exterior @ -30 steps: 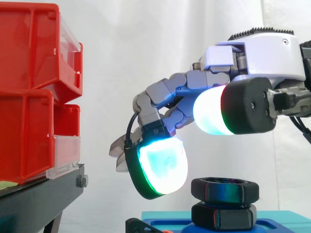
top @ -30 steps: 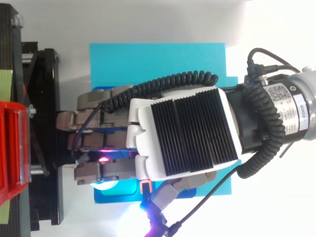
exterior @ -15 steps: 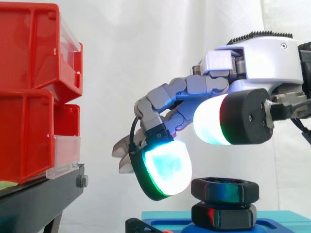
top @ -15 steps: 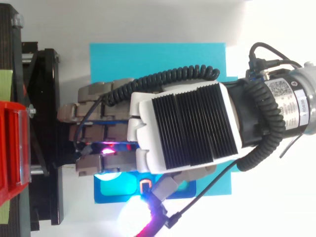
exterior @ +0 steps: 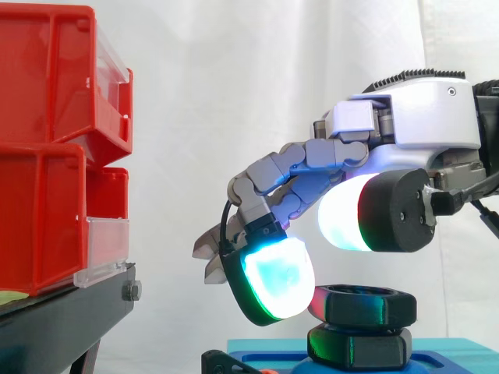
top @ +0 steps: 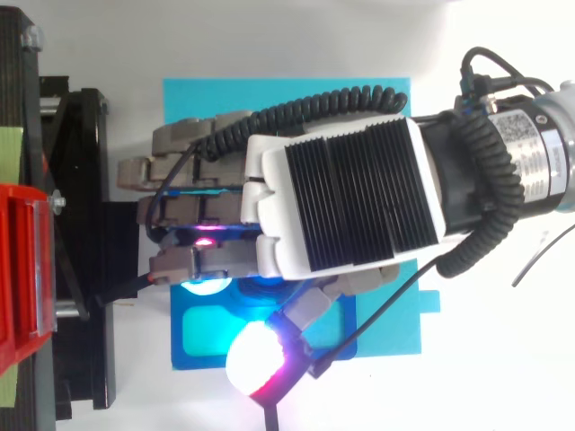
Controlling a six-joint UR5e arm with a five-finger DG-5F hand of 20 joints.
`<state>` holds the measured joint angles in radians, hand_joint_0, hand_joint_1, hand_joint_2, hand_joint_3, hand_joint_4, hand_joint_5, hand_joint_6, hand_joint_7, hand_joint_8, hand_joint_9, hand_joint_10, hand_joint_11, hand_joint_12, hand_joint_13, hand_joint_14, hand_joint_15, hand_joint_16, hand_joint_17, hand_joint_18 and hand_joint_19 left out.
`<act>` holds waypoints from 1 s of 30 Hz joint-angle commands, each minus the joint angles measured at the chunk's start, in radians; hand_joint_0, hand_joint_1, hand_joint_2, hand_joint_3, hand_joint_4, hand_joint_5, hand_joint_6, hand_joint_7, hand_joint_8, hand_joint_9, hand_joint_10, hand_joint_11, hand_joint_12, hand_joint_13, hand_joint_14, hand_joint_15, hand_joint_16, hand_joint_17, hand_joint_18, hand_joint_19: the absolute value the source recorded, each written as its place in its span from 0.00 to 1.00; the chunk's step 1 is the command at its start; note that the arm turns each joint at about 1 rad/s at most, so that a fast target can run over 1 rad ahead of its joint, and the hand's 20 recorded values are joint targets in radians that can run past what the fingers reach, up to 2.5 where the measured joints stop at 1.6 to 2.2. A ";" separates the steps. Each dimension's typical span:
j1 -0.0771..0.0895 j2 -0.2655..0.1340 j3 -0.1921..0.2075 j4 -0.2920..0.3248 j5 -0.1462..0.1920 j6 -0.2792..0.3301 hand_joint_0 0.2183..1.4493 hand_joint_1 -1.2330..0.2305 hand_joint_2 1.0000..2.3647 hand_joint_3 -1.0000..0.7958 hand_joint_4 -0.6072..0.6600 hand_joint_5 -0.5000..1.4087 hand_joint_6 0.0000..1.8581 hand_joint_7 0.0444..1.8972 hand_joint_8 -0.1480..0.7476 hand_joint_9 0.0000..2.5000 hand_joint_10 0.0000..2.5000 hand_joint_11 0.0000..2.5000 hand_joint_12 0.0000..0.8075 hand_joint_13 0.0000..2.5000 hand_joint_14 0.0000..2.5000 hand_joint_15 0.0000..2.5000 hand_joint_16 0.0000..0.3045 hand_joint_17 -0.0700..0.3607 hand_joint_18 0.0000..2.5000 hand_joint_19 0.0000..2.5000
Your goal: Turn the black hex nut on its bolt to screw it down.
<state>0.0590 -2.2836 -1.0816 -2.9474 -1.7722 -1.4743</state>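
Step, as judged: settling for grasp. Hand (exterior: 413,132) low over black hex nut (exterior: 360,306) on bolt, standing on blue plate (exterior: 452,354). Fingers loosely bent, thumb wide apart, nothing held. Cyan fingertip (exterior: 277,276) just beside nut. Next: close round nut, twist.

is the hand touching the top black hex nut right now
Cannot tell. In the side view the hand meets the left edge of the black hex nut with no gap, but it may sit in front of it.

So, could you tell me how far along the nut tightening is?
Done: the hand is over the black hex nut, which sits above a second black hex piece. In hand: getting hold of the nut; whether it is gripped is unclear. Left: turning it down; remaining thread is hidden.
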 commanded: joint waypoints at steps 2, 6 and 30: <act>-0.033 -0.002 -0.024 0.001 -0.039 -0.014 0.23 0.66 0.00 0.28 0.63 0.25 0.30 0.77 0.44 0.28 0.00 0.02 0.43 0.17 0.00 0.00 0.17 0.43 0.17 0.11; -0.051 0.000 -0.035 0.014 -0.058 -0.018 0.23 0.66 0.00 0.28 0.62 0.25 0.30 0.76 0.44 0.28 0.00 0.02 0.44 0.17 0.00 0.00 0.17 0.43 0.17 0.11; -0.082 0.000 0.039 0.021 -0.119 -0.041 0.22 0.73 0.00 0.28 0.65 0.22 0.27 0.57 0.44 0.26 0.00 0.01 0.45 0.17 0.00 0.00 0.18 0.44 0.17 0.11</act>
<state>-0.0288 -2.2841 -1.0469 -2.9332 -1.8943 -1.5151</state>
